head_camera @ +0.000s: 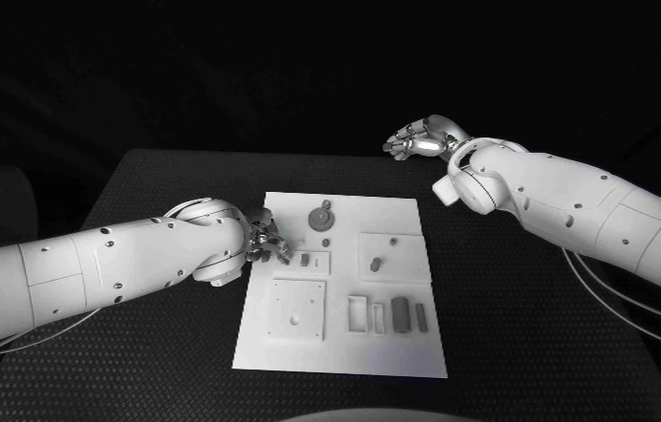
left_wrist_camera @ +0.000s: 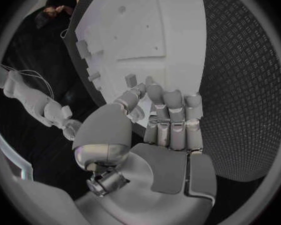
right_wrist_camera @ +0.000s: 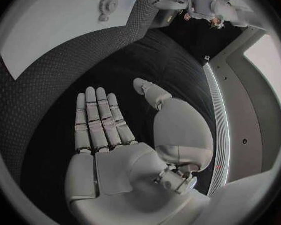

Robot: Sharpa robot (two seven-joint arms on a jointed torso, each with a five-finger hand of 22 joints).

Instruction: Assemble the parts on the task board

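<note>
The white task board [head_camera: 345,346] lies in the middle of the black table. On it I see a round gear part [head_camera: 320,217], a small peg [head_camera: 393,242], a short part [head_camera: 374,263] and a dark block [head_camera: 399,312]. My left hand [head_camera: 271,246] hovers over the board's left edge, fingers curled into a grip with the thumb close beside them [left_wrist_camera: 168,110]. A small part [left_wrist_camera: 130,79] stands on the board [left_wrist_camera: 172,30] just beyond its fingertips, and I most likely hold another between them. My right hand [head_camera: 420,140] is raised past the board's far right corner, palm flat and empty [right_wrist_camera: 106,135].
A square raised plate [head_camera: 298,309] sits at the board's near left and another [head_camera: 393,258] at its right middle. Slots and blocks [head_camera: 370,315] line the near right. Black table [head_camera: 551,346] surrounds the board. The gear [right_wrist_camera: 108,5] lies near the board's edge [right_wrist_camera: 47,40].
</note>
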